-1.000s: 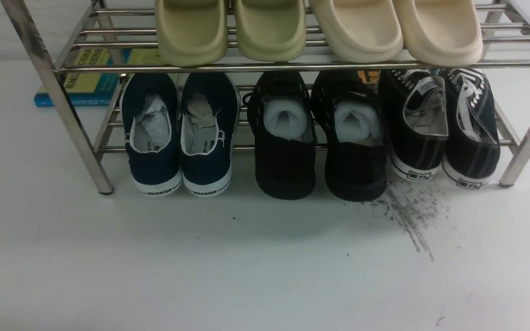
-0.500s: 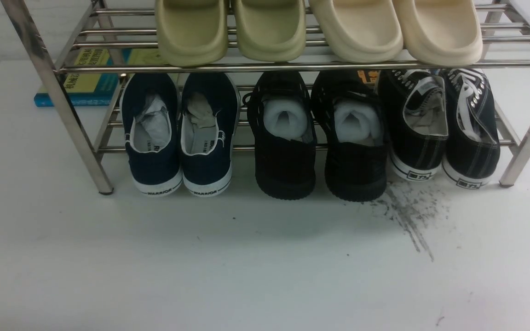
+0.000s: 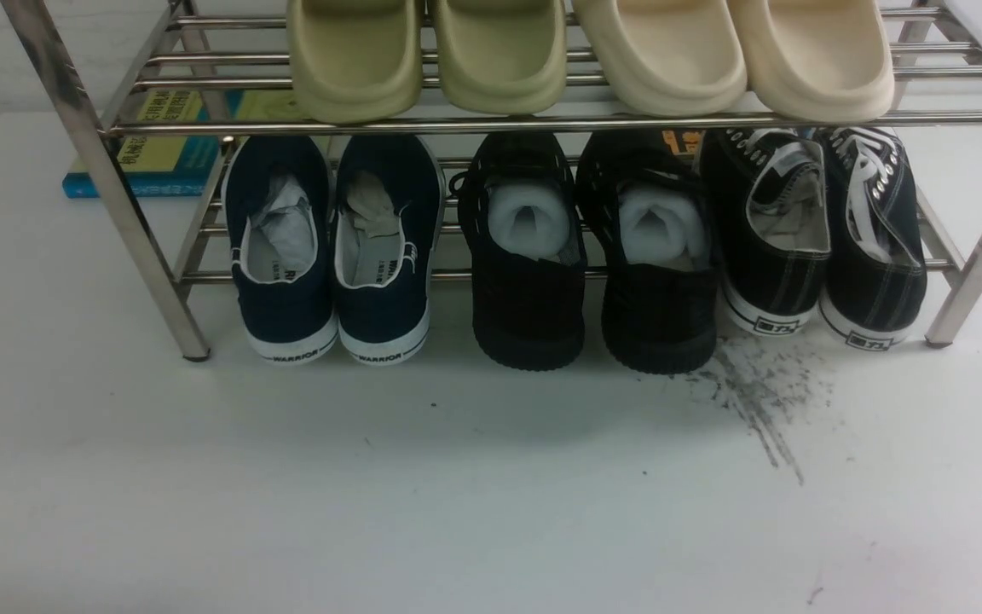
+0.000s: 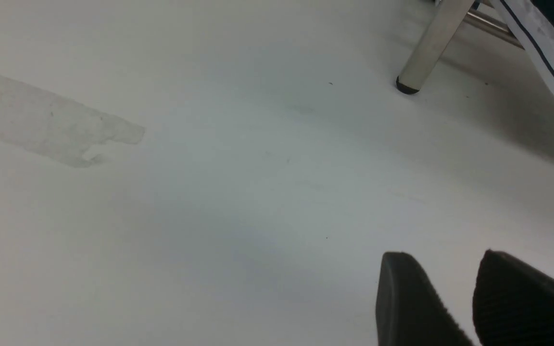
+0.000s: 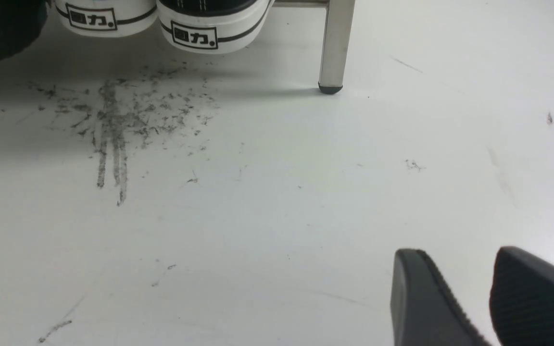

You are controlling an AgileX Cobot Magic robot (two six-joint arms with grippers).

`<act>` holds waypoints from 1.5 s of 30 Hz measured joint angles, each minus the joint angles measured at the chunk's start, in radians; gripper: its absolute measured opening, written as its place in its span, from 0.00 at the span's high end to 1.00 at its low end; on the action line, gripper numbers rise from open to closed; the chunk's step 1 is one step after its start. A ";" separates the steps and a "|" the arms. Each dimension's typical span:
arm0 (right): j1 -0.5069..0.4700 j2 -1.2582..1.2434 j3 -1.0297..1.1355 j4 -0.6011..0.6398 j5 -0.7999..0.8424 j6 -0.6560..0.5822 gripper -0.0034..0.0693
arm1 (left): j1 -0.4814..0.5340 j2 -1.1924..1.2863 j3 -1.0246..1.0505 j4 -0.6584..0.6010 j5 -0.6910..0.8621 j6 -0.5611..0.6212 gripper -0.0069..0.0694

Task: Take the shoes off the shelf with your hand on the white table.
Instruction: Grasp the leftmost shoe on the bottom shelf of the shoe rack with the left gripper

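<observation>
In the front view the shelf (image 3: 542,124) fills the upper half of the frame, standing on the table (image 3: 457,503); the shoes (image 3: 380,320) sit at the left end of its lower tier, side by side, heels toward the camera, white soles reading "WARRIOR", paper stuffed in the openings; a black mesh pair (image 3: 529,320) stands at centre and laced sneakers (image 3: 776,273) at right; green slides (image 3: 355,77) and cream slides (image 3: 815,68) rest on the upper tier; a book (image 3: 158,153) lies behind the shelf at upper left; grey scuffs (image 3: 755,401) mark the table at centre right, below the sneakers; neither arm shows in this view. The left wrist view shows the left gripper (image 4: 450,283) low over bare table, its two black ribbed fingers (image 4: 402,298) parted by a narrow gap with nothing between them, aimed toward the left leg (image 4: 428,48) and a strip of white sole beside it, well apart from both. The right wrist view shows the right gripper (image 5: 464,283) posed likewise, low and level, jaws slightly apart and empty, facing the right leg (image 5: 334,43), with the scuffs and the sneakers' heels beyond.
</observation>
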 joint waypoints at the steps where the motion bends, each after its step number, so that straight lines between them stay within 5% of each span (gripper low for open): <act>1: 0.000 0.000 0.000 0.000 0.000 0.000 0.62 | 0.000 0.000 0.000 -0.007 0.000 0.000 0.59; 7: 0.000 0.000 0.000 0.000 0.000 0.000 0.62 | 0.000 0.000 0.009 -0.454 -0.040 -0.351 0.59; 20: 0.000 0.000 0.000 0.000 0.000 0.000 0.62 | 0.000 0.000 0.015 -0.499 -0.113 -0.430 0.61; 24: 0.000 0.000 0.000 0.001 0.000 0.000 0.62 | 0.000 0.000 -0.026 -0.482 -0.106 -0.360 0.67; 30: 0.000 0.000 0.000 0.001 0.000 0.000 0.62 | 0.000 0.111 -0.315 -0.399 -0.016 -0.073 0.90; 38: 0.000 0.000 0.000 0.001 0.000 0.000 0.62 | 0.000 0.659 -0.637 -0.239 0.391 0.094 0.91; 45: 0.000 0.000 0.000 0.001 0.000 0.000 0.62 | 0.000 1.046 -0.840 -0.227 0.446 0.211 0.89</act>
